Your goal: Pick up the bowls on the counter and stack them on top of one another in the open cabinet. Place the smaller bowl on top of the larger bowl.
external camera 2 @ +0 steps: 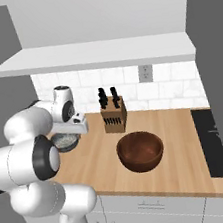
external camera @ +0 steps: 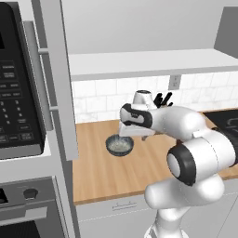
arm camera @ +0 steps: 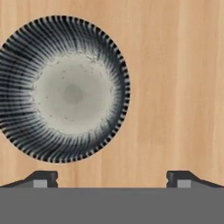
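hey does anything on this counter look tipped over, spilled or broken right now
Nothing stands out. The small grey bowl sits upright and whole on the counter, below the open gripper. The brown bowl is upright too, and the knife block stands by the wall.

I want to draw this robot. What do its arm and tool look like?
The arm is glossy white, built from fat rounded segments, with dark bands at the joints. One joint ends in a round white cap ringed in black. The tool has two small dark fingertips, each with a pale grey pad. No cables show.
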You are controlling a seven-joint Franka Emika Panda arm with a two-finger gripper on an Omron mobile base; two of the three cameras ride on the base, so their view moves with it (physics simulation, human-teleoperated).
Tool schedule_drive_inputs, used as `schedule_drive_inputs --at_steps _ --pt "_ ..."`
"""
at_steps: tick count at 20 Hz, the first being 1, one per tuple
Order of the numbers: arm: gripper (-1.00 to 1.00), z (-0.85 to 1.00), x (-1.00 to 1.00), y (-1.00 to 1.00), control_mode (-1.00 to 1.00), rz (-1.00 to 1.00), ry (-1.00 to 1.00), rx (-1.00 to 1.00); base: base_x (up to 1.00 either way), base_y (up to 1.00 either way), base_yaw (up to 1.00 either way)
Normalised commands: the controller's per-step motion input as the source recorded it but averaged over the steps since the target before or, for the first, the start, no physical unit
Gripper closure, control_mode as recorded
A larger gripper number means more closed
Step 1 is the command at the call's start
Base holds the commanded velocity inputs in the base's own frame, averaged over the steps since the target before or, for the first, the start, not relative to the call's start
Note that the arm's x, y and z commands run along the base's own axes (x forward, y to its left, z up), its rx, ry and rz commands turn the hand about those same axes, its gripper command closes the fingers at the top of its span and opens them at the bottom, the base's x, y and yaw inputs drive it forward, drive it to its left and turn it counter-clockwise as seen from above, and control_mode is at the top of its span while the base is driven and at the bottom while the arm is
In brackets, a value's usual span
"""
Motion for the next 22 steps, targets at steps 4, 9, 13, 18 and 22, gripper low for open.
schedule_drive_inputs --at_steps 4,9,13,18,22 --pt "-1.00 -0.20 0.19 0.00 -1.00 -0.01 -0.12 0.00 0.00 0.00 0.00" --pt "-1.00 -0.27 0.31 0.01 -1.00 -0.02 -0.08 0.00 0.00 0.00 0.00" --pt "-1.00 -0.31 0.28 0.06 -1.00 0.00 -0.03 0.00 0.00 0.00 0.00" --pt "-1.00 -0.35 0.18 0.06 -1.00 0.00 -0.01 0.00 0.00 0.00 0.00" --pt "-1.00 -0.39 0.00 0.00 -1.00 0.00 0.00 0.00 0.00 0.00 0.00"
